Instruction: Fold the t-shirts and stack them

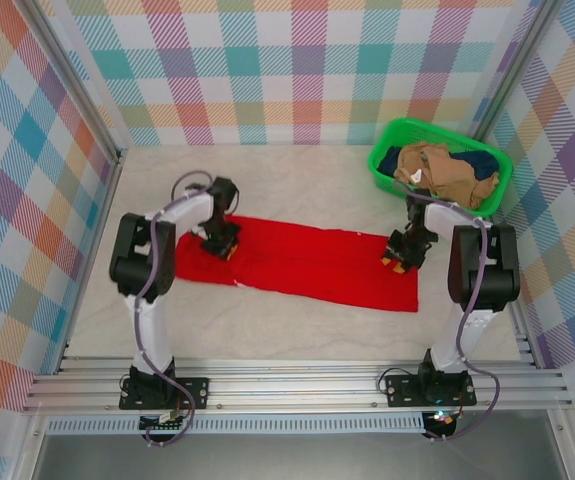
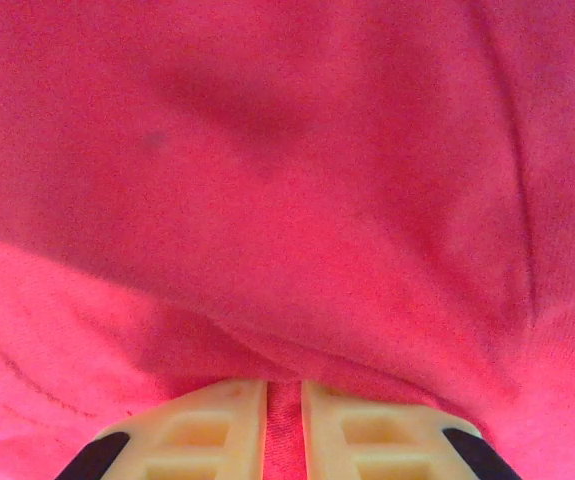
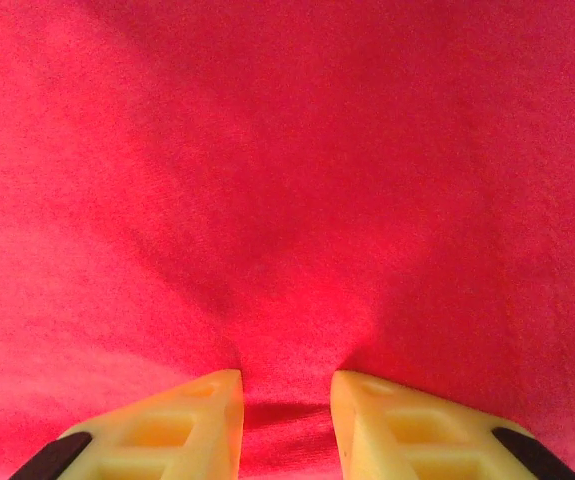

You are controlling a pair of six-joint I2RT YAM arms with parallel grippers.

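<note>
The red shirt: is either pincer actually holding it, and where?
Only the left. The left pincer pinches a fold of the red shirt near its left end, the right pincer is part open on the cloth near its right end.

Red t-shirt (image 1: pixel 307 262) under my claws is matt knit cloth, soft, with a fine fuzzy weave and creases. My left fingers (image 2: pixel 237 400) and right fingers (image 3: pixel 217 395) are smooth cream plastic with a slight sheen. The basket (image 1: pixel 379 165) is glossy green plastic, the tan shirt (image 1: pixel 437 170) and navy shirt (image 1: pixel 484 160) in it are matt crumpled cloth, the table (image 1: pixel 297 330) cover looks cream, rough and matt, and the front rail (image 1: pixel 297 385) is bare brushed metal.
</note>
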